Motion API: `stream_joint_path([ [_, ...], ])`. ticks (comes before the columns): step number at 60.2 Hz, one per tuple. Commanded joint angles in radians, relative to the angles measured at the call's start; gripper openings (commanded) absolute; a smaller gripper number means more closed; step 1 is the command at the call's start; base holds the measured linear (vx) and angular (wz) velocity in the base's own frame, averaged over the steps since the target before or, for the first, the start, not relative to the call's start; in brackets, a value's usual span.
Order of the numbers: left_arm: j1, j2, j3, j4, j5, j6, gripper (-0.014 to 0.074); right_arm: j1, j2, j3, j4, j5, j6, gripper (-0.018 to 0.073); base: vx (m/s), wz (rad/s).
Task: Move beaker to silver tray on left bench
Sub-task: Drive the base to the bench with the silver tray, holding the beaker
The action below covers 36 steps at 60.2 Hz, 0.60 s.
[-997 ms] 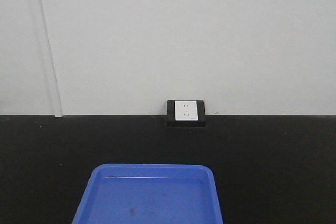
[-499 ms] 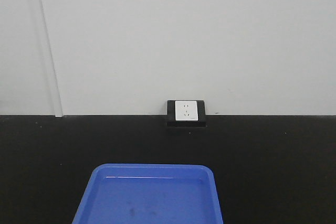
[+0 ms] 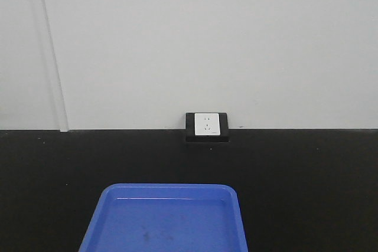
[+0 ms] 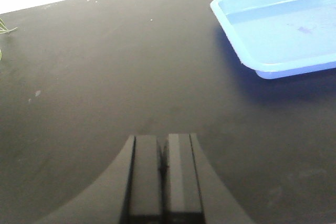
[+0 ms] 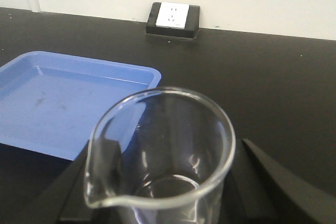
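Observation:
A clear glass beaker (image 5: 173, 124) with a pour spout at its near left rim fills the right wrist view. It stands upright between the dark fingers (image 5: 270, 179) of my right gripper (image 5: 160, 187), which is shut on it above the black bench. My left gripper (image 4: 163, 141) is shut with nothing in it, hovering over bare black benchtop (image 4: 105, 77). No silver tray is in view in any frame. Neither gripper shows in the front view.
A blue plastic tray (image 3: 165, 222) lies on the black bench ahead; this blue tray (image 5: 58, 103) is left of the beaker and the blue tray (image 4: 278, 30) is at the upper right of the left gripper. A wall socket (image 3: 206, 126) sits at the white wall's base.
In the front view the socket and the blue tray have slid a few pixels to the left; otherwise the scene looks the same.

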Motion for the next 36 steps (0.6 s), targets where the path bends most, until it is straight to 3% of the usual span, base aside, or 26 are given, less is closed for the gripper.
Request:
stream_joint_path([
  [1, -0.003, -0.007, 0.020, -0.001, -0.083, -0.002, 0.0001, -0.003, 0.002, -0.030, -0.030, -0.046, -0.001, -0.0012, -0.03, -0.05],
  [36, -0.003, -0.007, 0.020, -0.001, -0.083, -0.002, 0.0001, -0.003, 0.002, -0.030, -0.030, -0.046, -0.001, -0.0012, -0.12, -0.17],
])
